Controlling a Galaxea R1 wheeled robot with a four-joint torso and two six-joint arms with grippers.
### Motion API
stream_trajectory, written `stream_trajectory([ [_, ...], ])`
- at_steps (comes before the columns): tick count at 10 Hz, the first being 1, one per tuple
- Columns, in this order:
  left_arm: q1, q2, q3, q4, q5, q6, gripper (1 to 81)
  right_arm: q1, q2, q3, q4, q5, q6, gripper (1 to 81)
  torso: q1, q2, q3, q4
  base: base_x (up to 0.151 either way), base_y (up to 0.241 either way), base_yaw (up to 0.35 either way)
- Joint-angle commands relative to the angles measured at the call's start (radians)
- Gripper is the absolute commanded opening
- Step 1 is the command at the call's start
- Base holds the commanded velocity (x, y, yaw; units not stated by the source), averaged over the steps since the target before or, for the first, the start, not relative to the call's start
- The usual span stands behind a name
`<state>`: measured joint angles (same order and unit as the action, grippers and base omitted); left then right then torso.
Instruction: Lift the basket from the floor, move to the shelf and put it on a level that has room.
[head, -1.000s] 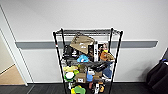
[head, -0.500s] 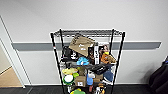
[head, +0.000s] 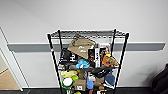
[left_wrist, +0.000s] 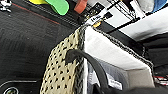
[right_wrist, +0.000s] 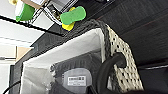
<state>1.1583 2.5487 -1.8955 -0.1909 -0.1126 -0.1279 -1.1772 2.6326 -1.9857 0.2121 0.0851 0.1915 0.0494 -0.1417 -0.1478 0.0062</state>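
Seemingly carried between both arms: cream wicker basket, white-lined, dark loop handle arching at the left wrist camera, charcoal carpet well below. Centre, dead ahead: black wire shelf, top level bare, lower tiers crammed with boxes and a brown paper bag. Right wrist view: same basket, second handle, green sponge beyond. Finger opening on either gripper: cannot tell. Likely lined up for that open top tier.

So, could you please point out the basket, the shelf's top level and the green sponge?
basket (left_wrist: 62, 67): left wrist view, woven side wall.
top level (head: 87, 33): head view, wire grid middle.
green sponge (right_wrist: 73, 15): right wrist view, green top face.
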Motion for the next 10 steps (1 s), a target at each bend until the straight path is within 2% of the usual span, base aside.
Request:
stream_trajectory([
  [1, -0.107, -0.022, 0.044, 0.002, 0.013, -0.001, 1.0, 0.103, -0.013, 0.035, -0.016, -0.024, -0.004, 1.0, 0.0, 0.0, 0.0, 0.0, 0.138, 0.0, 0.0],
  [10, -0.107, -0.019, 0.044, 0.002, 0.013, -0.001, 1.0, 0.101, -0.012, 0.033, -0.016, -0.022, -0.004, 1.0, 0.0, 0.0, 0.0, 0.0, 0.138, 0.0, 0.0],
])
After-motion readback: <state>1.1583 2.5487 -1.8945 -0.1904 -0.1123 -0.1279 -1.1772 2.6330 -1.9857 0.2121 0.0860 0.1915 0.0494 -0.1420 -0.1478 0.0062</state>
